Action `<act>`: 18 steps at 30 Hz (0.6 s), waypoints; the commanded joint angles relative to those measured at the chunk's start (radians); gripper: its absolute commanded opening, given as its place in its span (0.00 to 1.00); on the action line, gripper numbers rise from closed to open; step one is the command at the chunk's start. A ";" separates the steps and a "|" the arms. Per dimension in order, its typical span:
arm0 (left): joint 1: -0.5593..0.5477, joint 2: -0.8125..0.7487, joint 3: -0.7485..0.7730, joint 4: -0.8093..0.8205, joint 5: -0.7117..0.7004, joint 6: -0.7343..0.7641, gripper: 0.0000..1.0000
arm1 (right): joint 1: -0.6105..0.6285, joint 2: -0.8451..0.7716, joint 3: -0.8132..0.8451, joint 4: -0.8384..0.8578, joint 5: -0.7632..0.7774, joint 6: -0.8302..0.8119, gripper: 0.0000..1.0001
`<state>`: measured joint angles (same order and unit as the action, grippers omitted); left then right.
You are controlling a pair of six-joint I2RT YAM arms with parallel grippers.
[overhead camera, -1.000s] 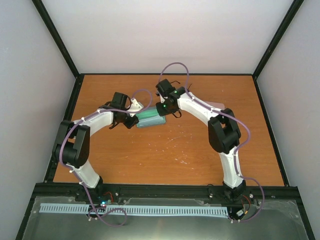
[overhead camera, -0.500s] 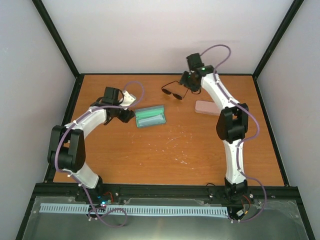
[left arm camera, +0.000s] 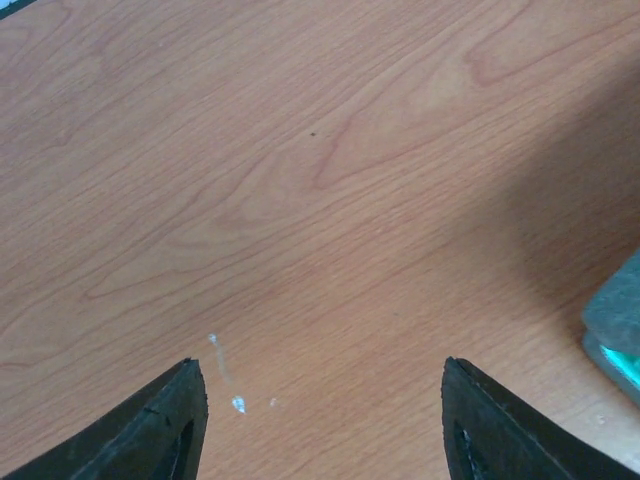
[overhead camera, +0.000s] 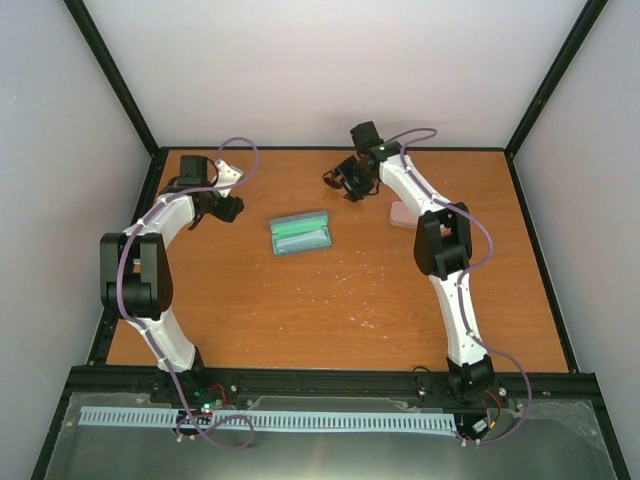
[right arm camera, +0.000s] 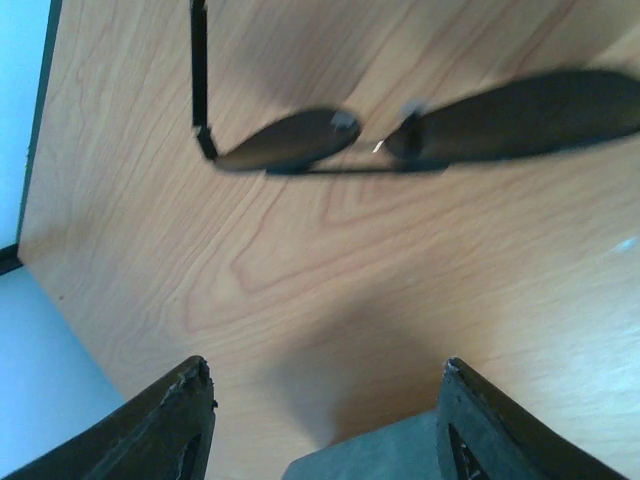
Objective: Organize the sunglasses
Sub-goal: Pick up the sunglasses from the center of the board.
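The black-framed sunglasses (overhead camera: 331, 179) lie unfolded on the table at the back centre. In the right wrist view they lie (right arm camera: 300, 140) just ahead of the fingertips, lenses dark, one temple pointing away. My right gripper (overhead camera: 352, 180) hangs over them, open and empty (right arm camera: 325, 365). My left gripper (overhead camera: 222, 208) is at the back left, open and empty (left arm camera: 320, 365) over bare wood. The pale reddish-clear sunglasses are not in view.
An open blue-grey case (overhead camera: 300, 233) lies left of centre; its corner shows at the right edge of the left wrist view (left arm camera: 618, 320). A pink case (overhead camera: 403, 213) lies under the right arm. The open case also shows low between the fingertips in the right wrist view.
My right arm left the open case, swung to the back and now hangs over the black sunglasses. My left arm drew back left, away from the case.
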<state>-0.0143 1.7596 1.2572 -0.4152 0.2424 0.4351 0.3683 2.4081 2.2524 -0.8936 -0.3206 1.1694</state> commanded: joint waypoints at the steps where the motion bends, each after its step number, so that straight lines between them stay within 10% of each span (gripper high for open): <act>1: 0.039 0.030 0.060 0.013 0.054 0.035 0.64 | 0.029 0.034 -0.004 0.052 -0.029 0.158 0.59; 18: 0.158 0.077 0.095 0.008 0.092 0.029 0.64 | 0.026 0.072 -0.030 0.170 0.089 0.313 0.59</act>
<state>0.1398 1.8107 1.3041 -0.4114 0.3077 0.4591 0.3931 2.4580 2.2299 -0.7734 -0.2726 1.4109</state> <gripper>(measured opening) 0.637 0.592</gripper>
